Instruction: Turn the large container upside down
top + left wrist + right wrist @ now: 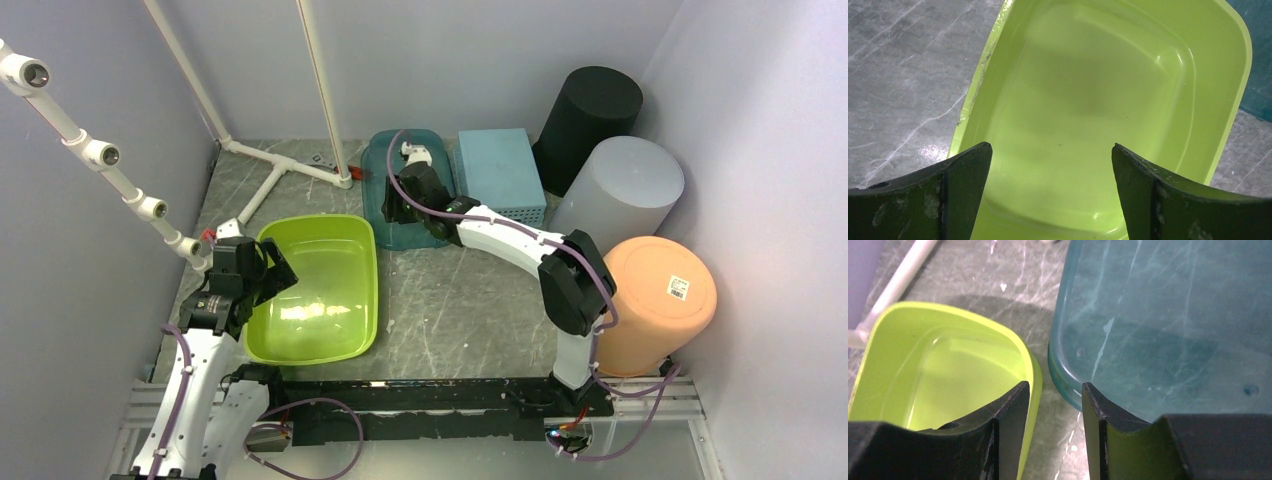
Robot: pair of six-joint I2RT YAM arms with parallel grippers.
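Pincers first: the left gripper (266, 272) stood as wide open as it could, holding nothing. It hung over the left side of the lime-green rectangular plastic tub (322, 292), and its wrist view looked between both fingers down into the bare basin. I took that tub for the large container, being the bigger of the two shallow tubs. It sat upright, mouth up, on the grey marbled table (470, 310), straight ahead of the left arm's base. Its long axis seemed to run from the near edge toward the back wall, so the left rim lay lengthwise under the open jaws. No contact with the rim showed.

Just right of the lime tub's far corner, the right gripper (1053, 387) was partly open with bare table and the edges of both tubs showing between its fingers. It was poised over the left part of a smaller translucent teal plastic tub (1173, 315). Whether it touched either tub, I could not tell.

By my judgement the left arm was the nearer and better placed. A flip would call for clamping the left long rim and rolling the tub over its long axis toward the right.
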